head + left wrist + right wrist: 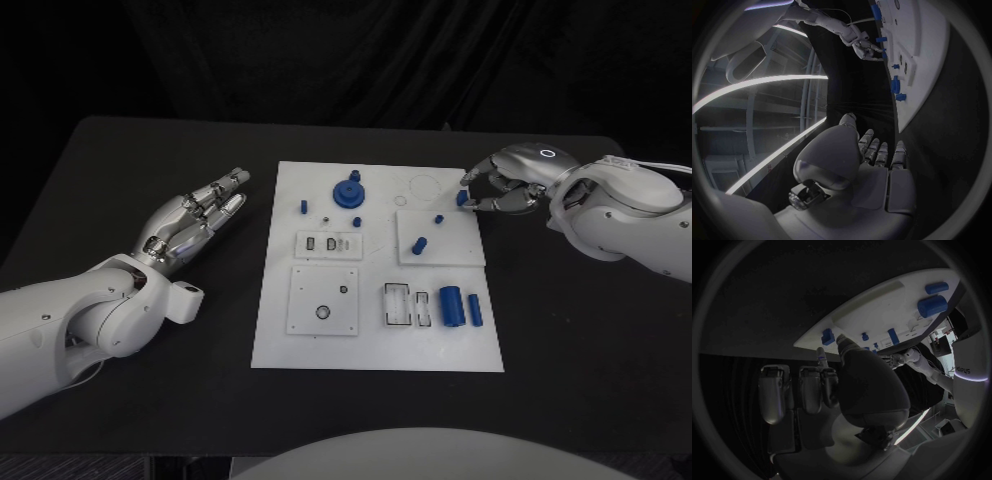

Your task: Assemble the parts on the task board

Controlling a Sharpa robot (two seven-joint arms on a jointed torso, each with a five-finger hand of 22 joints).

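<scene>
The white task board (378, 345) lies mid-table. My right hand (505, 187) is at its far right corner, where thumb and a fingertip are around a small blue peg (462, 198) at the raised square plate (447, 250); the right wrist view shows the same peg (827, 335) beside the thumb tip. My left hand (199, 220) hovers left of the board, fingers stretched out and apart, holding nothing. A round blue part (348, 193) stands at the far middle. Two blue cylinders (451, 304) lie at the near right. In the left wrist view the board (926, 55) lies beyond the left hand (873, 165).
Small blue pegs stand on the board: one at the far left (304, 207), one on the square plate (418, 244). Rectangular sockets (329, 243), a square plate with holes (323, 300) and outlined slots (404, 306) mark the board. Black table (144, 170) surrounds it.
</scene>
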